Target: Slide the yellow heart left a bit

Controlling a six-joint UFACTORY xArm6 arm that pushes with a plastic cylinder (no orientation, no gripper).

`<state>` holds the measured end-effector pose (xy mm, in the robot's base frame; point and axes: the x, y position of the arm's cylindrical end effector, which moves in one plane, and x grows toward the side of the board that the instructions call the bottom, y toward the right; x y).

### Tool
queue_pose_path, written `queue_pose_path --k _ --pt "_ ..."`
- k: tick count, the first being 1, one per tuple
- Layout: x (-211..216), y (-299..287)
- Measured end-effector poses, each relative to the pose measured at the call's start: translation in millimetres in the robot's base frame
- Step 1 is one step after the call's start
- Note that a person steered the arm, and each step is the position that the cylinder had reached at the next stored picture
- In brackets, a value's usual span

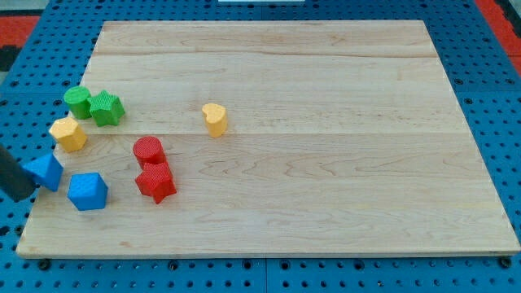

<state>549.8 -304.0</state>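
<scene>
The yellow heart (215, 119) lies on the wooden board (326, 73), a little left of the middle, with no block touching it. My rod comes in at the view's left edge as a dark shape. My tip (25, 196) sits off the board's left edge, right beside the blue triangular block (45, 171). The tip is far to the left of the yellow heart and lower in the view.
Two green blocks (78, 101) (106, 108) touch at the upper left, with a second yellow block (68, 133) below them. A red cylinder (149, 150) sits above a red star (155, 182). A blue block (88, 191) lies at the lower left.
</scene>
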Motion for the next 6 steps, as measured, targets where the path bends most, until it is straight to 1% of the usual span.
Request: queue_pose_path --k 1,2,3,4,5,6 --pt "14 35" --pt "19 55" --pt "58 67" --pt "68 142" --pt "63 273" --pt "-14 342"
